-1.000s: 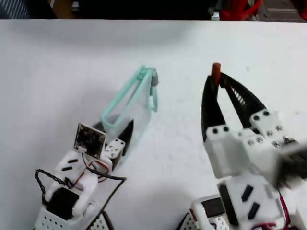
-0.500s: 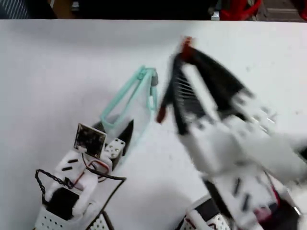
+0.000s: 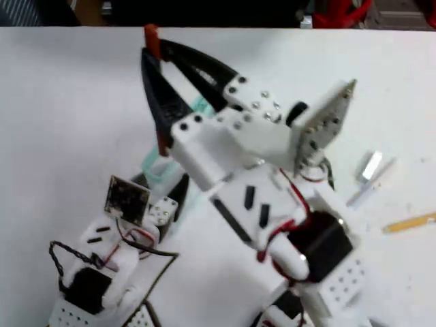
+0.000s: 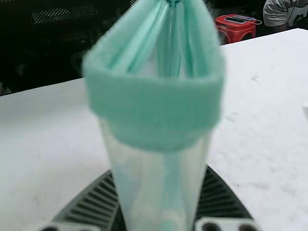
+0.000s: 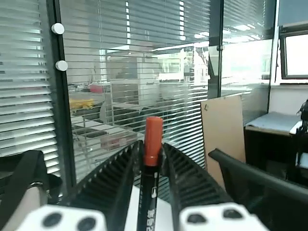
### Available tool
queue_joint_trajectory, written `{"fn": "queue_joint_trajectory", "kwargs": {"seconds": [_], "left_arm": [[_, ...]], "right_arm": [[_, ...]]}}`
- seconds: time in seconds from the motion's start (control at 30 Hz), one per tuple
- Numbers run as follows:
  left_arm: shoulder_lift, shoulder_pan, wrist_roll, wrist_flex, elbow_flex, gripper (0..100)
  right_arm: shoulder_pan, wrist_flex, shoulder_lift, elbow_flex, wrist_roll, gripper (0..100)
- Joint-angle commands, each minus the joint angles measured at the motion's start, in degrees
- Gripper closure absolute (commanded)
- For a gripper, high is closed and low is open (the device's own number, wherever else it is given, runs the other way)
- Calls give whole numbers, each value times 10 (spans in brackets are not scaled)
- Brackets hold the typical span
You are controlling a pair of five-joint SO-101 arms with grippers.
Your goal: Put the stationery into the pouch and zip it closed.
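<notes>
A clear pouch with mint trim (image 3: 154,168) stands upright on the white table, its mouth open upward. My left gripper (image 3: 172,193) is shut on the pouch's near end; in the left wrist view the pouch (image 4: 154,110) rises between its black fingers (image 4: 91,207). My right gripper (image 3: 155,52) hangs high over the pouch, shut on a black marker with a red cap (image 3: 151,35). In the right wrist view the marker (image 5: 151,159) sits clamped between the ribbed fingers (image 5: 190,180), cap pointing at the room's window blinds. The right arm hides the pouch's far end.
On the table at the right lie a yellow pencil (image 3: 409,223), a white pen (image 3: 364,191) and a small silvery item (image 3: 371,165). The table's far edge (image 3: 272,28) runs behind the raised gripper. A red stool (image 4: 238,26) stands beyond it.
My right arm swung left and up from beside the pouch to above it, still holding the marker. That uncovered the stationery at the right. The left arm and pouch stayed put.
</notes>
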Motion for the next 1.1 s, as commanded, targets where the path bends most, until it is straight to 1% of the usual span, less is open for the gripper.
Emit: {"fn": "queue_joint_trajectory", "kwargs": {"seconds": [0.0, 0.13, 0.33, 0.4, 0.53, 0.67, 0.77, 1.07], "left_arm": [[-8, -6, 1, -11, -6, 861], [-8, -6, 1, -11, -6, 861], [-8, -6, 1, -10, -7, 861], [-8, -6, 1, -10, -8, 861], [-8, -6, 1, -10, -8, 861], [-8, -6, 1, -10, -8, 861], [-8, -6, 1, -11, -8, 861], [-8, -6, 1, -11, -8, 861]], "right_arm": [[-4, -36, 33, -5, 53, 982], [4, -53, 72, -5, 88, 982], [75, -50, 105, 10, 85, 982], [84, -49, 103, 31, 85, 982], [80, -52, 75, 78, 85, 982], [71, -52, 38, 91, 85, 982], [63, -48, 30, 95, 85, 982], [58, -42, 4, 179, 90, 982]]}}
